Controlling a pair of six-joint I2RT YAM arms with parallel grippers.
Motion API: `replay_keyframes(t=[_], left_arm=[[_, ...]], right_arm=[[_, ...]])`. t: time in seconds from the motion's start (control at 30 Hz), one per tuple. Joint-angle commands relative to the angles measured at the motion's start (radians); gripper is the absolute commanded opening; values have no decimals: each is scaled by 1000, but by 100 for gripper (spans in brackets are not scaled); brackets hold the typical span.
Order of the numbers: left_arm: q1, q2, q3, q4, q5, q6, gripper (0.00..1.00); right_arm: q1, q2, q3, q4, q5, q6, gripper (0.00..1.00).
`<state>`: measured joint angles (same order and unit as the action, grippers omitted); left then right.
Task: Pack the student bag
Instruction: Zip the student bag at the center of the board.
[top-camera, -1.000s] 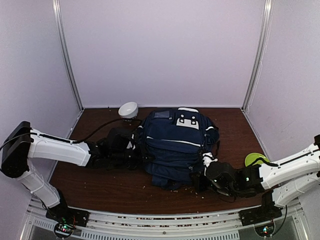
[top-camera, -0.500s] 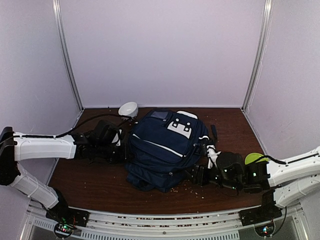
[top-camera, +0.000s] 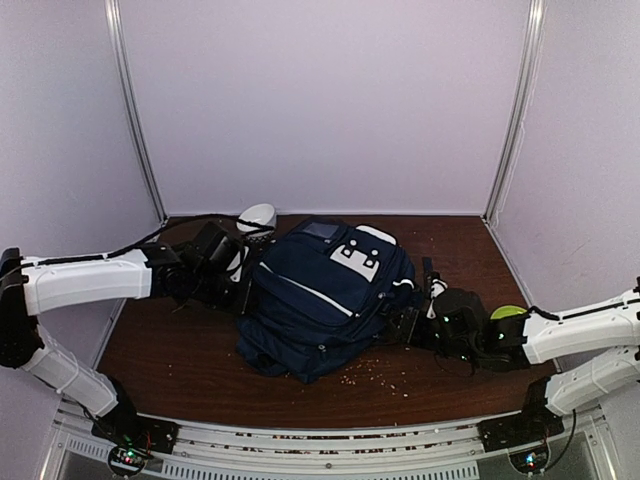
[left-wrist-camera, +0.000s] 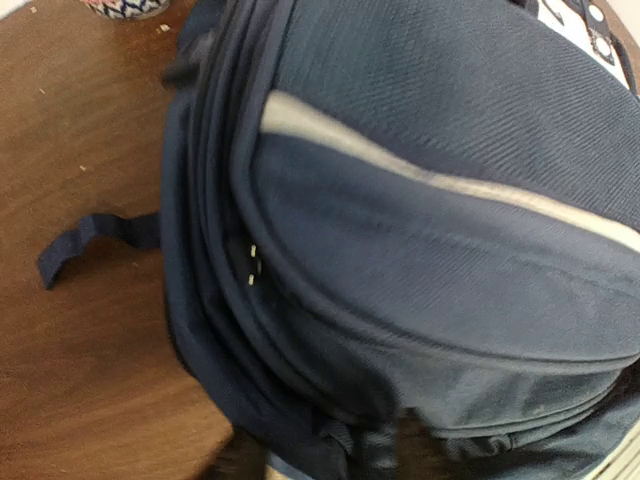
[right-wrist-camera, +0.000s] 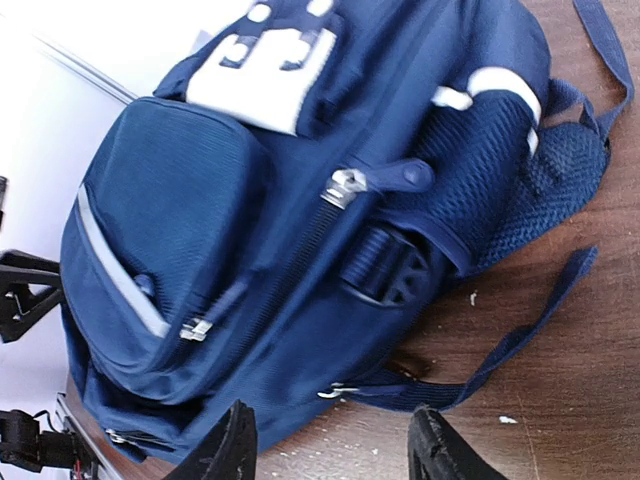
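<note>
- Student bag (top-camera: 320, 300) lies front pocket up in the middle of the brown table (top-camera: 180, 370), tilted toward the near left
- left gripper (top-camera: 240, 285) is against the bag's left side, its fingers apart
- right gripper (right-wrist-camera: 330, 450) is just beside the bag's right side, fingers spread apart
- white bowl (top-camera: 257, 217) sits behind the bag's left corner, green object (top-camera: 510, 313) by the right arm, crumbs (top-camera: 375, 372) in front
</note>
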<state>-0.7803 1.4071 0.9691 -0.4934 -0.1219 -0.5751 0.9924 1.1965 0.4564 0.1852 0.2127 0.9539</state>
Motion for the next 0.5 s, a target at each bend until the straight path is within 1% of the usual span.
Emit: replay_keyframes(t=[0.0,0.03,0.07,0.1,0.2,0.27,0.4,0.47], left_arm=[[-21,-99,24,-6,-69,107,79],[-42,-127,31,-17,-89,117,88],[-64,-151,42,-28,-112,126,94],[-87,-171,52,-37,-131,132,97],[-157,-191,88,-42,-149,163,98],[-206,-161,126,-42,-170,194,98],[-288,-17,243,-78,-240,261,98],[-335,77,313,-110,-322,314,98]], right_arm=[[-4,24,-55,86,3,-11,53],[-4,26,-61,96,2,-13,53],[-5,25,-66,100,2,-15,53],[-5,23,-69,100,8,-15,53],[-4,16,-85,113,13,-21,53],[-4,9,-92,116,10,-24,53],[-4,-2,-112,123,-6,-20,52],[-3,-18,-126,123,-14,-18,52]])
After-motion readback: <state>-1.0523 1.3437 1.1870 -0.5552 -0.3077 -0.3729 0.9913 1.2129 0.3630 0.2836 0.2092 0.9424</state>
